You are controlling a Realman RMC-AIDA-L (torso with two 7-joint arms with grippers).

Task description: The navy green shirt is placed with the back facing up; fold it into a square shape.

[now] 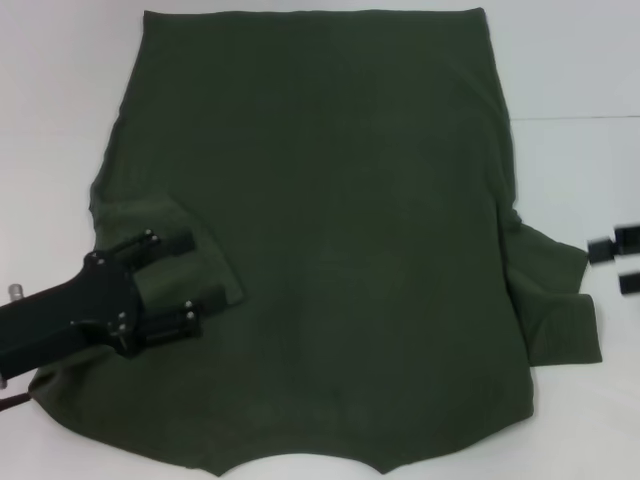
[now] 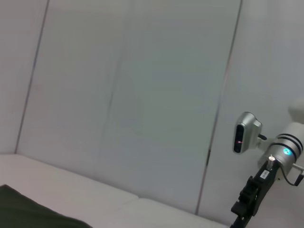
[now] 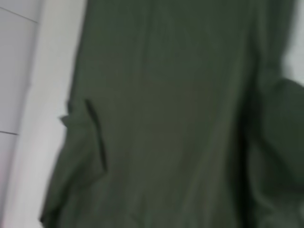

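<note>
Nearby, the left gripper (image 1: 190, 283) hovers over the navy green shirt (image 1: 340, 220), black fingers spread apart over its folded-in left sleeve, clasping nothing. Soft, matte cloth lies flat on the white table (image 1: 60, 80); beyond its right sleeve, the right gripper (image 1: 618, 262) stands agape, empty.

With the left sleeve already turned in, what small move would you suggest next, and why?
Probably draw back the left claw: it hovers over the left sleeve, already folded onto the large dark olive-green cotton shirt, while the right sleeve lies spread out on the white table near the right claw.
</note>
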